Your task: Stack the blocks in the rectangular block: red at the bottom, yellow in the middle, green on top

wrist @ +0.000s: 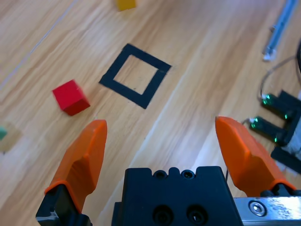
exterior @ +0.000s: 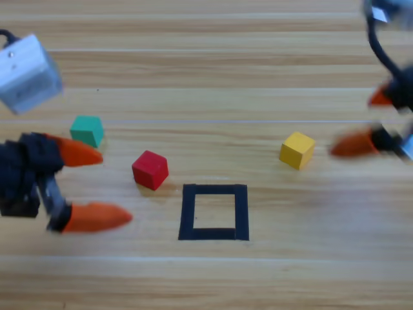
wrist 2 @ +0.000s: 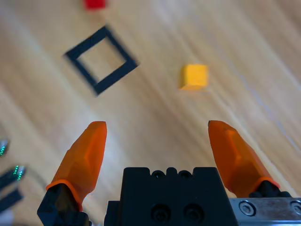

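Observation:
The red cube (exterior: 150,170) (wrist: 70,97) (wrist 2: 94,4) lies just up and left of the black tape rectangle (exterior: 214,212) (wrist: 135,75) (wrist 2: 101,59), whose inside holds nothing. The teal-green cube (exterior: 87,130) sits further left. Off to the right rests the yellow cube (exterior: 297,150) (wrist: 126,4) (wrist 2: 194,76). My left gripper (exterior: 111,186) (wrist: 160,132) is open at the left edge, its upper jaw just below the green cube and the red cube a short way right of its tips. My right gripper (exterior: 358,121) (wrist 2: 156,133) hangs open at the right edge, right of the yellow cube.
Wooden table planks run across the high view. A white box (exterior: 27,72) on the left arm sits at the upper left. In the left wrist view, black electronics with green lights (wrist: 277,123) and a blue-grey rod (wrist: 281,26) lie at the right.

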You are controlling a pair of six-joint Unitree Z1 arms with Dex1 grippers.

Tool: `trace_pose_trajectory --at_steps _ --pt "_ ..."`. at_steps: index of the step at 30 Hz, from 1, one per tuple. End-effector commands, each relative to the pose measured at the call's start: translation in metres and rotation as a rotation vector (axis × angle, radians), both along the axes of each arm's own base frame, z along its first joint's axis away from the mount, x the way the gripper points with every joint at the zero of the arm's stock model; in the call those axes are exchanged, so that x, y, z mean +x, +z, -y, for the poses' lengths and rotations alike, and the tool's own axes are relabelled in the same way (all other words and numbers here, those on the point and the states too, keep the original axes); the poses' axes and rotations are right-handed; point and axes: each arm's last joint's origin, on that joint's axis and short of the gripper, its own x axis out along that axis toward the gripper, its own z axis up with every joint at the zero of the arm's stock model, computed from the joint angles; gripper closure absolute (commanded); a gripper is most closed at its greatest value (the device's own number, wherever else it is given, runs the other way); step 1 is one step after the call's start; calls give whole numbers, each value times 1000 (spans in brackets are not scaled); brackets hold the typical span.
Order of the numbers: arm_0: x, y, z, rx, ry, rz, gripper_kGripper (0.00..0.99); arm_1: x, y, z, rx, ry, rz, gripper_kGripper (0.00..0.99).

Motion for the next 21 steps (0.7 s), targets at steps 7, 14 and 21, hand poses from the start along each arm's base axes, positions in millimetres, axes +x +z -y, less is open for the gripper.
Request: trace_pose_trajectory --at_steps 7,14,21 --pt "73 -18 44 61 546 -379 73 72 -45 -40 12 -462 -33 34" --pt "123 -23 75 163 642 -485 70 77 -54 -43 -10 -555 -47 31" --pt "172 -21 98 311 665 -533 67 103 -68 -68 -6 -792 -212 31"
